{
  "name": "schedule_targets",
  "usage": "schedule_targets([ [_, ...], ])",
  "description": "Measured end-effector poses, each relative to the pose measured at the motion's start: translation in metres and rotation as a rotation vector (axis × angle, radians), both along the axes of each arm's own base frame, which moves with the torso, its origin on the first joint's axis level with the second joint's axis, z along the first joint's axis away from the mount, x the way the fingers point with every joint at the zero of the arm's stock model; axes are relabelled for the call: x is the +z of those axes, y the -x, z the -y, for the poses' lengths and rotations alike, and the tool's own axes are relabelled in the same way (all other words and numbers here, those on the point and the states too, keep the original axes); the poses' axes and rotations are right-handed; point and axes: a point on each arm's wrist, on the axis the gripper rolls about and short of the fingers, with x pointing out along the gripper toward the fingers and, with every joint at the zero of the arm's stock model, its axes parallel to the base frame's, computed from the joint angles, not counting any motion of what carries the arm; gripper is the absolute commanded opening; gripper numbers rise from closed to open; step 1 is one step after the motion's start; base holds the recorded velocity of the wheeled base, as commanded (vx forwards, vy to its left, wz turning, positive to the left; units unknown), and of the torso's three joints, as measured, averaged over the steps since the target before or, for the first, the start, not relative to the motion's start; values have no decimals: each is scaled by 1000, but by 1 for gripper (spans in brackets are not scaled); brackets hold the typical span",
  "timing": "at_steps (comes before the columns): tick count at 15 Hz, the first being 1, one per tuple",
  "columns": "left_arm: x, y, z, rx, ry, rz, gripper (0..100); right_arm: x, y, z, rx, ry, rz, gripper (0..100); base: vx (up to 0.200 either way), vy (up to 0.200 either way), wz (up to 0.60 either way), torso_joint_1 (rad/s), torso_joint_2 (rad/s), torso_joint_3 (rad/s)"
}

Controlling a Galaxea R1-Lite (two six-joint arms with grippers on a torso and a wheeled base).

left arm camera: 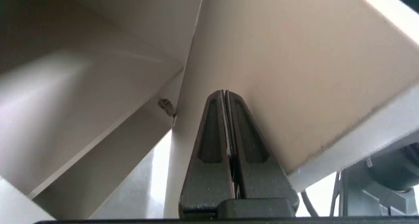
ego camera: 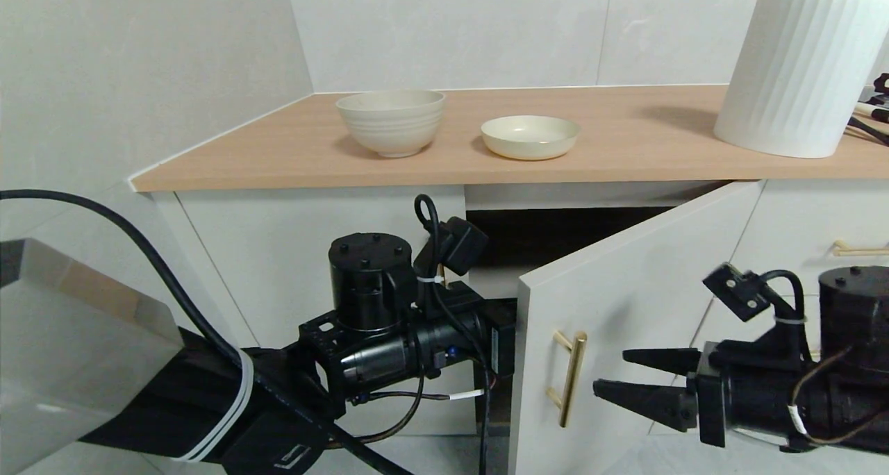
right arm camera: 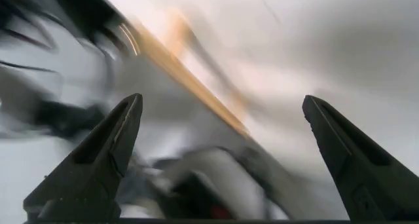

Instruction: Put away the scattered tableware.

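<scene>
Sitting on the worktop [ego camera: 625, 138]: a bowl [ego camera: 391, 121] near the left corner and a dish [ego camera: 530, 136] just beside it on its right. They're not touching, and both are upright.
Bowl: pale and deep, with faint rings round the outside. Can't see down to the bottom from the head view, so no idea what's in it.
Dish: shallow and cream. The inside looks like plain glaze as far as I can see.
Bin [ego camera: 799, 72]: big white ribbed thing at the right end of the worktop, well apart from the dish. Its top is cut off, so can't tell what it holds.
Cupboard [ego camera: 555, 232]: under the worktop, right below the dish. Its door [ego camera: 625, 301] is swung partway out, and the inside is just dark, so can't tell what's stored.
Handle [ego camera: 571, 378]: brass bar, upright on the door's outer face near the free edge.
Left tool [left arm camera: 226, 152]: fingers pressed together with nothing in them, tips at the door's free edge on its inner side.
Right tool [ego camera: 611, 371]: spread wide with nothing between the fingers, low in front of the door's outer face. Its tips are just beside the handle, not on it.
Room: light tiled wall [ego camera: 451, 30] behind and to the left. There's a second handle [ego camera: 858, 248] on the unit to the right, and a few dark pen-like bits [ego camera: 876, 110] by the bin, too cut off to name.
</scene>
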Motion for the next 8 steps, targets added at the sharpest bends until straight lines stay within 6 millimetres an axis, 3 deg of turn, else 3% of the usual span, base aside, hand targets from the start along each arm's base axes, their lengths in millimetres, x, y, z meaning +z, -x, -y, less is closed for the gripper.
schedule_targets([
  [2,0,0,0,1,-1,-1,0,-2,24,11,-83,95,43,100,0,0,0,0,0,0],
  [6,0,1,3,-5,-1,0,0,5,60,25,-56,115,55,100,0,0,0,0,0,0],
  [8,1,0,6,-8,2,4,0,13,66,28,-54,95,85,100,-200,0,0,5,-2,2],
])
